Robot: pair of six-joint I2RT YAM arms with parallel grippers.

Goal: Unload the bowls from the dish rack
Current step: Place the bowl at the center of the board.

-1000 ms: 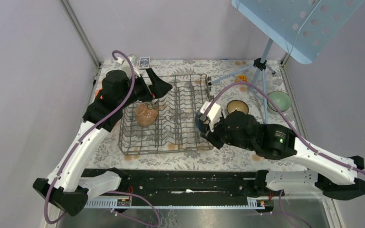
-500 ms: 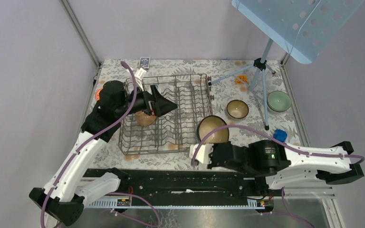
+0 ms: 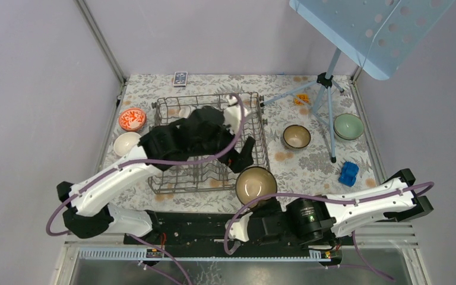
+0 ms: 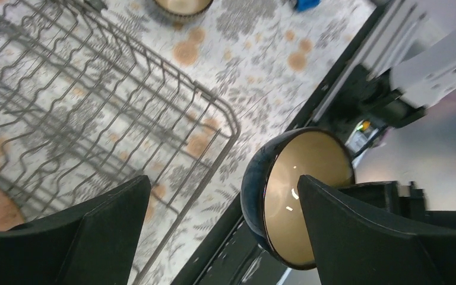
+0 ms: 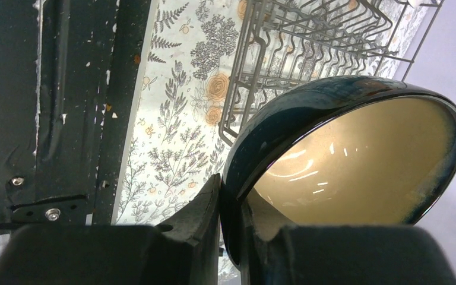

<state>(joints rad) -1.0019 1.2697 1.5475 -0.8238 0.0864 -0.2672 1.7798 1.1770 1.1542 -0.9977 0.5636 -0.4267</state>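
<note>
1. The dish rack (image 3: 184,178) was a big rectangular basket of thin grey wire. It had rows of upright tines and wavy cross-wires, and sat on a floral-print table cover (image 3: 309,163).
2. The held bowl (image 3: 255,184) was round, with a glossy dark blue-black outside and a smooth, shiny cream-tan inside. It sat just outside the near right corner of the rack, lifted off the table and tipped up on its edge.
3. Most of the other bowls were outside the rack, but a brown one was still in it. On its right were a dark-rimmed bowl (image 3: 296,136) with a tan inside and, further out, a pale green bowl (image 3: 348,126). On its left were a red patterned bowl (image 3: 132,119) and a plain white bowl (image 3: 126,143).
4. Also in the mix was a small blue blocky thing (image 3: 348,173), to the right of the rack.
5. The right arm was folded low, with its forearm running along the near edge below the rack. The right gripper (image 5: 233,205) pointed down at a slant and was pinched tight on the held bowl's rim, one finger inside and one outside.
6. The left arm stretched from its base diagonally over the rack, so its wrist hung above the rack's right half. The left gripper (image 4: 221,190) was by the near right corner, with its blunt black fingers spread wide and nothing between them. The held bowl was just beside its right finger.
</note>
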